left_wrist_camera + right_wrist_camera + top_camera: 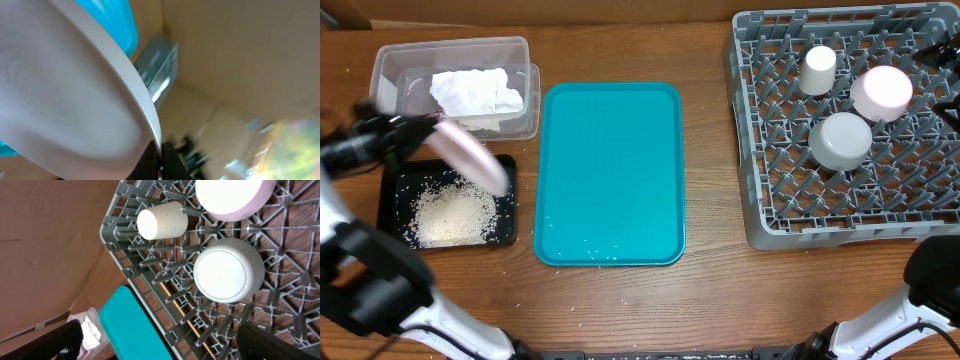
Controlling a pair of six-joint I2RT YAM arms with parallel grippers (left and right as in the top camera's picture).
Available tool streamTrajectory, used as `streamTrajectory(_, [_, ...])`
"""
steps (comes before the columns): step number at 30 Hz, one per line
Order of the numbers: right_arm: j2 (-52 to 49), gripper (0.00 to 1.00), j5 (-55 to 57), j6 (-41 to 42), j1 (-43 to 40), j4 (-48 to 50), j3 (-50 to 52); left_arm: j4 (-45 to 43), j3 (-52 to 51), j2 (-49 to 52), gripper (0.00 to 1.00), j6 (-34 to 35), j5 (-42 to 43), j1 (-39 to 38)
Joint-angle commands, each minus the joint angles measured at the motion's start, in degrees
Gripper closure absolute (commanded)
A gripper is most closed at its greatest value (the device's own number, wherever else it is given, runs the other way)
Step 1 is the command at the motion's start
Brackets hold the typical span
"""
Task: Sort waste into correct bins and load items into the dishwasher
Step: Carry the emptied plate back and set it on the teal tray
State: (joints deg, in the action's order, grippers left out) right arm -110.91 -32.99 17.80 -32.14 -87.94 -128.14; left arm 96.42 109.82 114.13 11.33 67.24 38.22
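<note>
Brown tabletop [710, 290], left to right: our left tool [418, 127] grips the larger white plate [470, 160] by its rim, tilted over the black tray [392, 225] of rice grains [455, 215]. The dish rack [840, 238] lies far right, beyond the teal tray [610, 175], nearer our wide-spread right tool [160, 332].

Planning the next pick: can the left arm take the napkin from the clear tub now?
Probably not yet: the left gripper is shut on the larger white plate over the black tray; the napkin lies uncovered.
</note>
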Motion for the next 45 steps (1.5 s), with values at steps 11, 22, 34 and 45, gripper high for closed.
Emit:
streamTrajectory(11, [0.44, 0.00, -0.04, -0.02, 0.09, 0.20, -0.20, -8.70, 0.04, -8.09, 0.96, 18.43, -50.60, -50.77])
streamTrajectory(22, [0.44, 0.00, -0.04, -0.02, 0.09, 0.20, -0.20, -22.45, 0.04, 2.89, 0.96, 26.62, -72.78, -72.19])
streamTrajectory(34, [0.44, 0.00, -0.04, -0.02, 0.09, 0.20, -0.20, -21.03, 1.33, 9.68, 0.37, 24.06, -71.36, -71.89])
streamTrajectory(45, [0.44, 0.00, -0.35, 0.09, 0.20, 4.52, -0.20, -5.16, 28.55, 4.15, 0.32, 23.37, -76.94, -61.81])
